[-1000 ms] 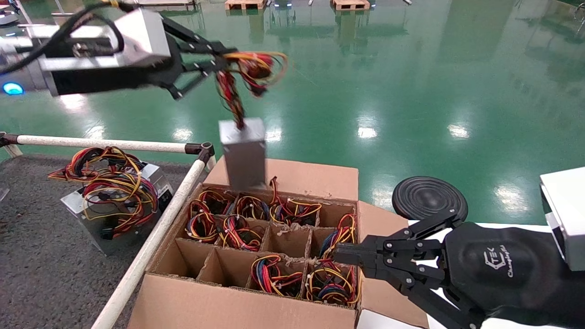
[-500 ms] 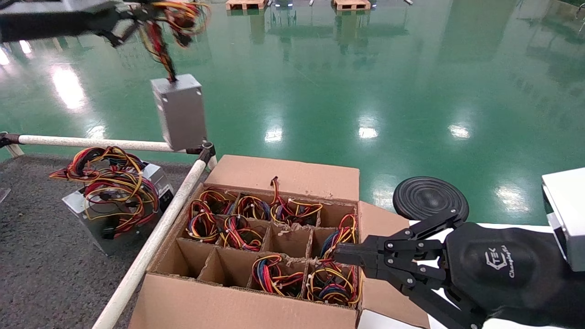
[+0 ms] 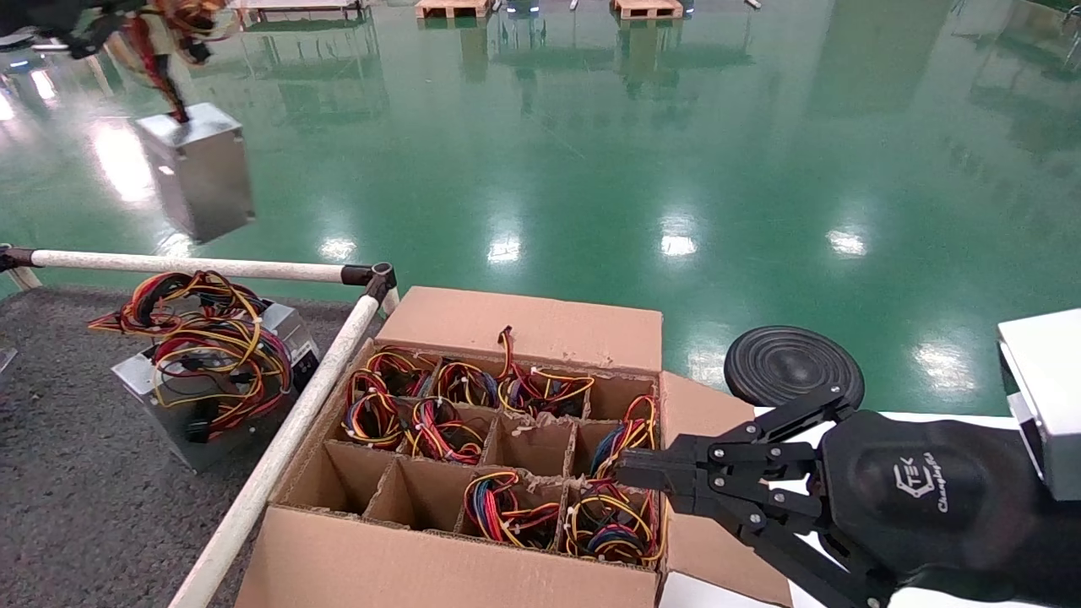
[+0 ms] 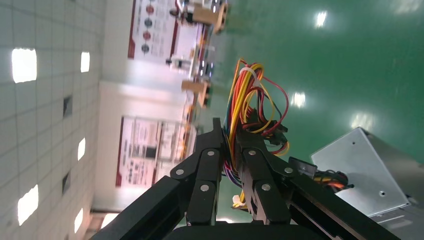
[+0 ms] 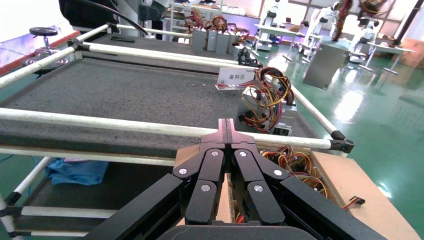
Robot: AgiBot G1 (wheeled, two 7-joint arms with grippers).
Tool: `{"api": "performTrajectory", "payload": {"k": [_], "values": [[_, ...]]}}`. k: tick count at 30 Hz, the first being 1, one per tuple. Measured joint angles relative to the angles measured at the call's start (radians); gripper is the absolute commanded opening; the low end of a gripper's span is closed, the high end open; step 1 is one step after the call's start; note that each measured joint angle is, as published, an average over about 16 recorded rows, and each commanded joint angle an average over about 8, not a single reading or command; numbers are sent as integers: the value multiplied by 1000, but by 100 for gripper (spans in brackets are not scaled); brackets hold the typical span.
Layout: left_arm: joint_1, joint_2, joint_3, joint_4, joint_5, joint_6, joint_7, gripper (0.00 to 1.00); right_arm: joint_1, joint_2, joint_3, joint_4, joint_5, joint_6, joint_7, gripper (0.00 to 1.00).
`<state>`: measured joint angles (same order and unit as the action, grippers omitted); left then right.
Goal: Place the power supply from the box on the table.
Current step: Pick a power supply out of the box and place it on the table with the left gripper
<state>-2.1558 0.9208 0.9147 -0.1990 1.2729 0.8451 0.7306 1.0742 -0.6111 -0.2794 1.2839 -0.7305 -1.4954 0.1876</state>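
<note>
The power supply (image 3: 196, 169) hangs in the air at the far left, beyond the white rail, tilted, its silver-grey body dangling from its wire bundle (image 4: 245, 100). My left gripper (image 4: 229, 131) is shut on that bundle; in the head view only its tip (image 3: 127, 21) shows at the top left corner. The box (image 3: 524, 325) stands open in front of me, several cells holding coiled wires. The table (image 3: 67, 473) lies left of the box. My right gripper (image 3: 625, 473) is shut and empty, hovering at the box's right cells (image 5: 226, 125).
Another power supply (image 3: 211, 371) with a tangle of wires lies on the table beside the white rail (image 3: 279, 447). A black round disc (image 3: 792, 365) sits right of the box by a white surface (image 3: 929, 418). Green floor stretches beyond.
My left gripper has carried the hanging power supply up and to the left, from just above the box's back cells to beyond the rail. The right arm has not moved.
</note>
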Motion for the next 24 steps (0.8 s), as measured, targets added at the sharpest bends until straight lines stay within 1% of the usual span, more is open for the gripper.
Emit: {"api": "performTrajectory", "payload": {"k": [14, 24], "values": [[-8, -56, 27, 68, 39, -25, -23, 0, 0, 0, 0, 0, 0, 0, 0, 0], [19, -105, 39, 106, 48, -14, -47, 0, 0, 0, 0, 0, 0, 0, 0, 0]]}}
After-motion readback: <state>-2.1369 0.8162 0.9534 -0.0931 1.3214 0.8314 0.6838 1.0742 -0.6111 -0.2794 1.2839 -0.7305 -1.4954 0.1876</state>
